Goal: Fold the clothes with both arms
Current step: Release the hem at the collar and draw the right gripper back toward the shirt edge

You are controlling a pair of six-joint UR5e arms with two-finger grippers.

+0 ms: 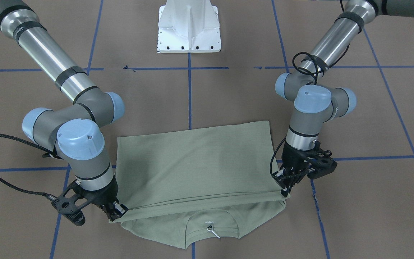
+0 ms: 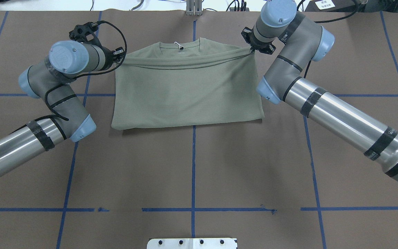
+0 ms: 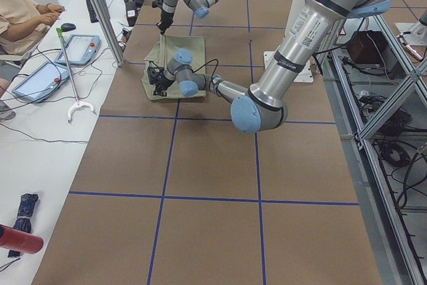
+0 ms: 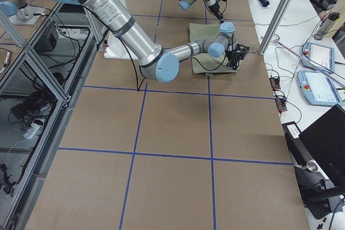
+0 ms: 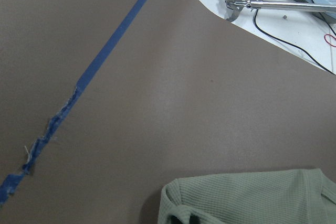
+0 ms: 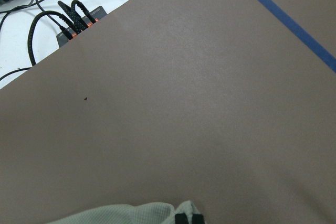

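Two pinches: left gripper [image 1: 285, 189] and right gripper [image 1: 118, 213] each clamp a corner of the green shirt [image 1: 196, 169], lying straight out from the white pedestal [image 1: 189, 32]; soft, light knit, probably best held at corners.

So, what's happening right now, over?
Left gripper, right gripper both shut on shirt edge. Edge taut near collar. Nothing seen in the way.

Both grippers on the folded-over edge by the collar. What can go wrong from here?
1. The shirt edge is stretched taut between the left gripper and right gripper; an uneven release may skew the fold.
2. Both sit low by the table; cloth may drag along on withdrawal.
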